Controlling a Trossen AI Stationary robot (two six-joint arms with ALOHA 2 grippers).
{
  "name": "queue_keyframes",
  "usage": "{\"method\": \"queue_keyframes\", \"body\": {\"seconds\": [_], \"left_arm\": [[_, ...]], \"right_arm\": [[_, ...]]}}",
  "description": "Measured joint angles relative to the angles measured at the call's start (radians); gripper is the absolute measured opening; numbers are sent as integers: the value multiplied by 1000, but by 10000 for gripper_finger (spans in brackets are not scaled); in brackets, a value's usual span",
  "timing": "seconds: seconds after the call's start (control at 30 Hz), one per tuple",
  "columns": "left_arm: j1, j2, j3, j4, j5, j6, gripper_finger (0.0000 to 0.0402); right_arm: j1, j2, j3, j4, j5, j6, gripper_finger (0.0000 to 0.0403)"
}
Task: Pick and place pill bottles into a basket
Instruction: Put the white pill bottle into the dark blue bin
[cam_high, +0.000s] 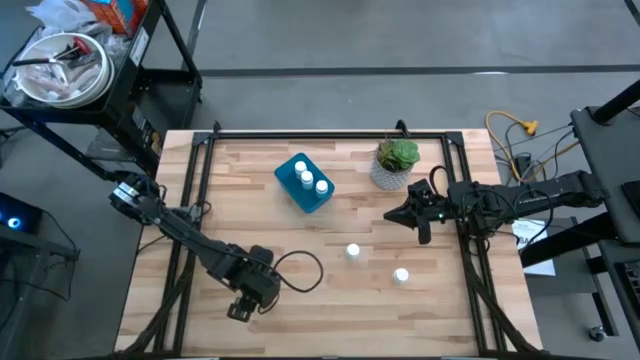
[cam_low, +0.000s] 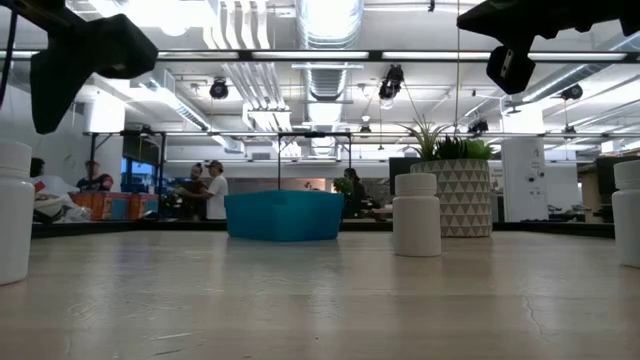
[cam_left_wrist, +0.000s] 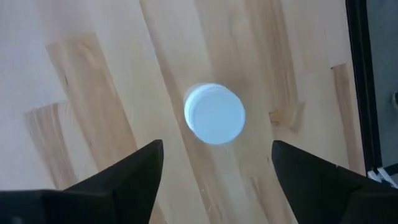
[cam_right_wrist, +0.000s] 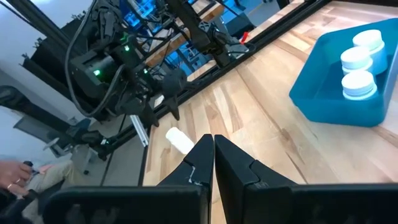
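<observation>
Left gripper (cam_high: 240, 310): near the table's front left corner, pointing straight down; its two dark fingers (cam_left_wrist: 124, 180) stand spread apart with nothing between them. In the left wrist view a small white round-capped pill bottle (cam_left_wrist: 214, 114) stands upright on the boards below, touching neither finger.
Hidden from above: in the high view the left arm's wrist covers that bottle entirely.
Right gripper (cam_high: 392, 215): over the table's right half, just in front of the plant pot; fingers pressed flat together, holding nothing.
Bright blue rectangular plastic basket (cam_high: 304, 182): set askew at the back middle of the light wooden slat table (cam_high: 330, 290); three white bottles (cam_high: 311, 179) stand in a row inside it.
Loose bottles: one upright near the table's middle (cam_high: 352, 251), another to its right and nearer the front (cam_high: 401, 275), well apart from each other and from the basket.
Cut off: the low view shows a bottle at each edge, left (cam_low: 14, 210) and right (cam_low: 628, 212), both only partly in frame.
White patterned pot with a green plant (cam_high: 395, 163): at the back, right of the basket.
Open room: bare boards between basket and loose bottles, and along the front edge.
Background: people beyond the table in the low view, too small to make out.
</observation>
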Motion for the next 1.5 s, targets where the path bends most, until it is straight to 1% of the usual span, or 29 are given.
{"method": "queue_keyframes", "body": {"seconds": [0.2, 0.43, 0.7, 0.9, 1.0, 1.33, 1.5], "left_arm": [[0, 1, -42, 110, -6, 0, 283], [2, 32, -48, 107, -50, 7, 283], [2, 87, -48, 121, -26, 7, 283], [2, 99, -48, 125, -20, 6, 281], [2, 99, -48, 125, -19, 6, 269], [2, 99, -48, 128, 7, 4, 192], [2, 98, -46, 140, 7, 3, 168]], "right_arm": [[0, 0, 0, 0, 23, -1, 9], [0, 0, 0, 0, 26, 0, 9], [0, 0, 0, 0, 25, 5, 9], [0, 0, 0, 0, 25, 8, 9], [0, 0, 0, 0, 25, 8, 9], [0, 0, 0, 0, 25, 8, 9], [0, 0, 0, 0, 25, 8, 9]]}}
